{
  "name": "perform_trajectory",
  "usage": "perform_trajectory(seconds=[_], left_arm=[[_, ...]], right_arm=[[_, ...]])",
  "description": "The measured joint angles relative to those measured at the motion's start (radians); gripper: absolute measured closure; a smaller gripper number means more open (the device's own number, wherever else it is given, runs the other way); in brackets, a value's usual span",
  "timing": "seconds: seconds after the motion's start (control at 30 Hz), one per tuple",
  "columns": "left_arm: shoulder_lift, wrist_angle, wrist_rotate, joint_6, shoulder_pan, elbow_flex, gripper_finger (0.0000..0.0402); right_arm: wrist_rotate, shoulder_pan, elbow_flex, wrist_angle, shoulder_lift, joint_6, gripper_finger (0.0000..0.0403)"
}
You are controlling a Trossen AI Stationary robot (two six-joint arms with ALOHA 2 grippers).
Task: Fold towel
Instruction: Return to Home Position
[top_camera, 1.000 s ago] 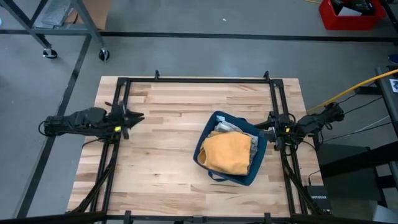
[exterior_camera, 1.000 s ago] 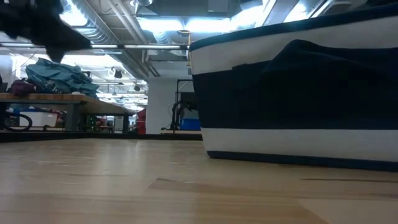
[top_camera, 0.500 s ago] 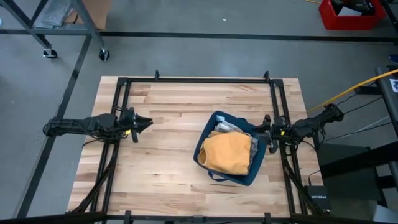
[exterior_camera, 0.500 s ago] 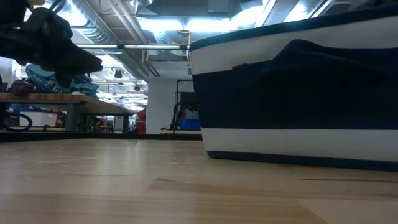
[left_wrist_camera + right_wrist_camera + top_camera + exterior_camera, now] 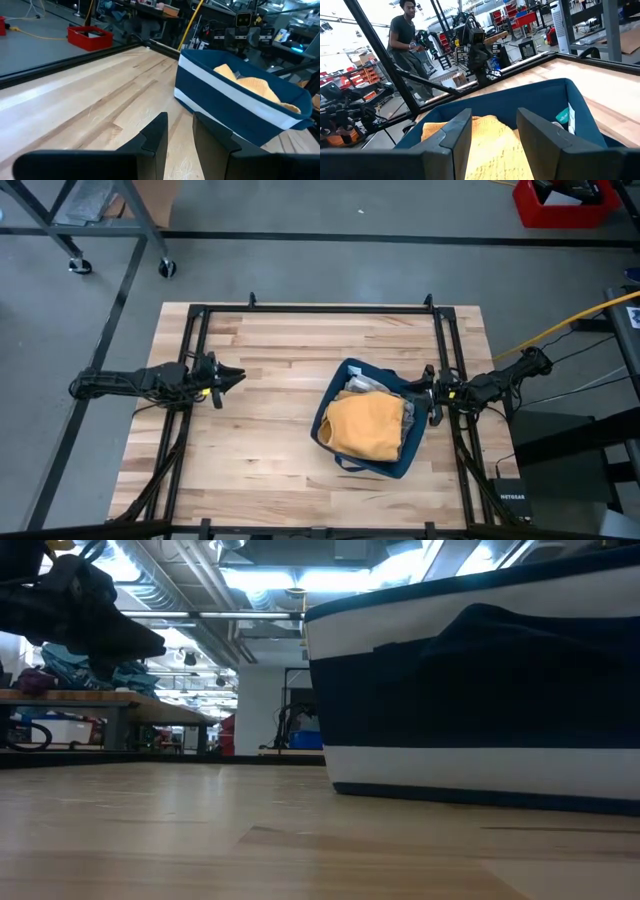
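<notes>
Judging from how things lie, the folding job looks finished, so the main risk is in the pull-back of the arms. The right gripper (image 5: 427, 391) reaches just over the right rim of the blue bin (image 5: 398, 464), its jaws rather wide w/ nothing between them; whether a finger touches the fabric wall cannot be told. If this arm swings low or sideways, it may hook the rim and drag or tip the bin, which is soft and probably light. The orange towel (image 5: 368, 426) lies folded on top of the stack inside the bin, over a grey-white towel (image 5: 363, 385), and a jolt could let the top fold slide open. The left gripper (image 5: 224, 375) is well apart, over the left part of the table (image 5: 270, 340), jaws at a narrow gap and empty, so it seems little danger. The table is pale wood planks, smooth, w/ a dark metal frame around the edge; the bin could slip easily on it. Beyond is a workshop: grey floor, a red crate (image 5: 560, 204), a yellow cable (image 5: 572, 324), benches, racks etc. One person (image 5: 406, 37) stands far behind the table, not near the arms.
</notes>
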Motion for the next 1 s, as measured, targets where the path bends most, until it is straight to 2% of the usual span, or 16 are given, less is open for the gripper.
perform_trajectory(seconds=[0.23,0.4,0.63,0.8,0.9,1.0], left_arm=[[0.0,0.005,-0.014,0.006,0.0,-0.001,0.032],[0.0,0.031,-0.047,0.079,0.0,-0.005,0.032],[-0.001,0.05,-0.054,0.055,0.0,-0.005,0.032],[-0.001,0.135,-0.053,0.112,0.0,-0.005,0.032],[-0.001,0.144,-0.053,0.172,0.0,-0.005,0.032],[-0.001,0.106,-0.053,0.181,0.0,-0.005,0.032]], right_arm=[[0.0,0.0,0.0,-0.002,0.0,0.058,0.0242],[-0.011,0.0,-0.001,-0.003,0.006,0.126,0.0242],[-0.014,0.0,-0.001,-0.004,0.006,0.107,0.0242],[-0.112,0.0,-0.002,-0.007,0.006,0.136,0.0242],[-0.159,0.0,-0.002,-0.009,0.006,0.109,0.0242],[-0.165,0.0,-0.002,-0.01,0.006,-0.015,0.0242]])
